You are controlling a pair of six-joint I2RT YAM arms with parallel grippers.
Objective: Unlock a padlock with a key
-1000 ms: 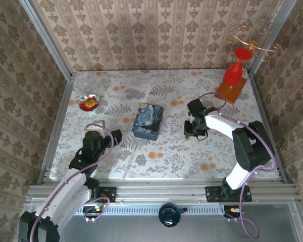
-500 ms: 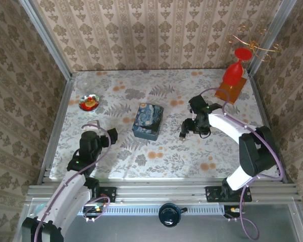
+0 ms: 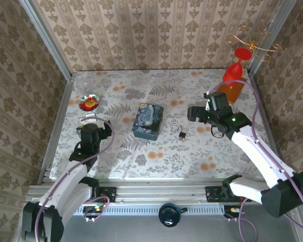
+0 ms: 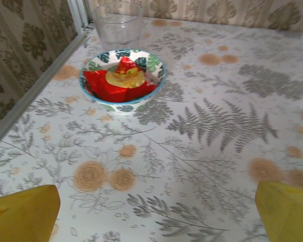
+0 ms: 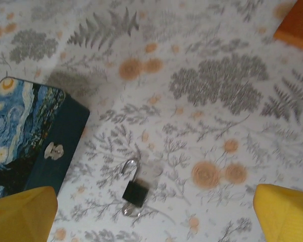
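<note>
Right wrist view: padlock lies untouched below the right end effector, its jaws wide apart.

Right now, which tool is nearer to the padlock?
Right. The right tool hovers just beyond the padlock, slightly to its right; the left tool sits far to its left, past the blue tin.

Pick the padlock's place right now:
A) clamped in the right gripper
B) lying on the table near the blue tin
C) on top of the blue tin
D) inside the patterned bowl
B: the right wrist view shows the padlock lying flat on the table, apart from the blue tin, while the right gripper is open and holds nothing.
</note>
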